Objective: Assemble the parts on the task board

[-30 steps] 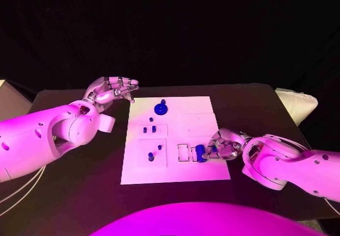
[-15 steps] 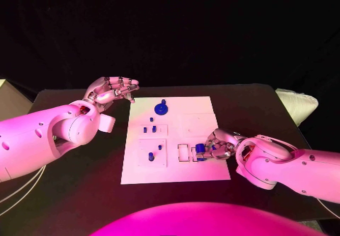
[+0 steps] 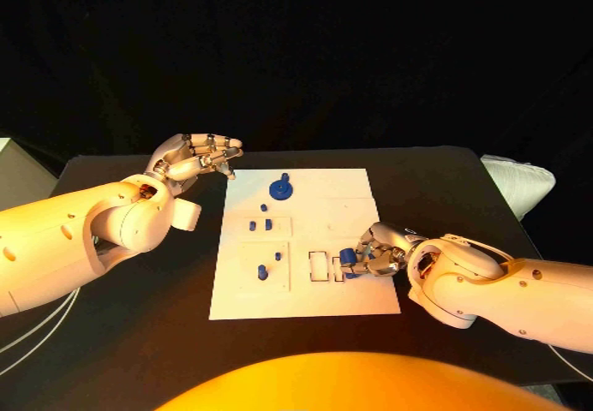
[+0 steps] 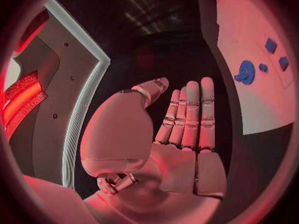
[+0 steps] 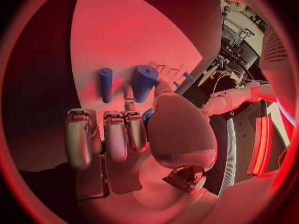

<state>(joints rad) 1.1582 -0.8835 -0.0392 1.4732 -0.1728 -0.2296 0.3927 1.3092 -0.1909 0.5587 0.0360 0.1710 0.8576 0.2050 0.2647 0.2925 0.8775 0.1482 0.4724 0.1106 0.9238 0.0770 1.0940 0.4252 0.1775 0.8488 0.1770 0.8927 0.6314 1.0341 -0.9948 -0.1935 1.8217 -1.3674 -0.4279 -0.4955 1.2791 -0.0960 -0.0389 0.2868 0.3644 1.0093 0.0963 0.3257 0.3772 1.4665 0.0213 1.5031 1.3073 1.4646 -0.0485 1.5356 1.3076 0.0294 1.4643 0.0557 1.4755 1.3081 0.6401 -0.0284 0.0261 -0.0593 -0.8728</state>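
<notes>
The right robot hand [image 3: 374, 251] rests at the near right part of the white board [image 3: 371, 295], its fingers curled over a blue part [image 3: 350, 256] beside small slots in the board. In the right wrist view a short blue cylinder [image 5: 144, 82] shows just past the fingertips [image 5: 117, 134], with a thinner blue peg [image 5: 106, 83] beside it on the board; whether the fingers clamp the part or only touch it cannot be told.

The board lies in the middle of the dark surface [image 3: 123, 342]. Further along it, a blue part [image 3: 262, 272] stands in a near left recess, two small blue parts [image 3: 260, 225] sit in the next recess, and a tiny one [image 3: 265, 207] lies beyond them. A round blue part [image 3: 282, 187] sits near the far edge.

The left robot hand [image 3: 195, 154] hangs above the surface just beside the board's far left corner, holding nothing, fingers extended side by side.
</notes>
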